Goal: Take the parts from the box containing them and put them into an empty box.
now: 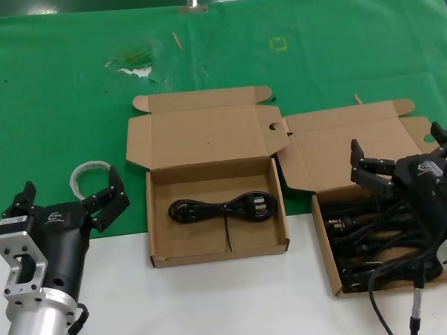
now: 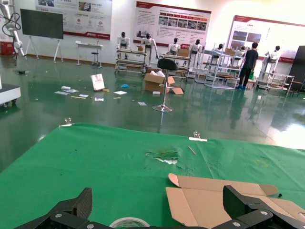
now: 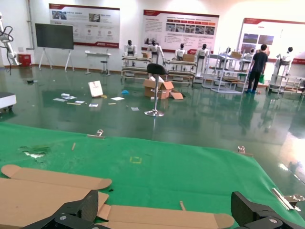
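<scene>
2 open cardboard boxes sit side by side on the table: the middle box holds 1 bundled power cord lying across its floor, and the right box holds a tangled heap of black cords whose number cannot be counted. The right gripper hangs over the right box's cord heap with its fingers spread and nothing between them. The left gripper waits at the table's left, apart from the middle box, fingers also spread wide and empty, just in front of 1 roll of clear tape.
</scene>
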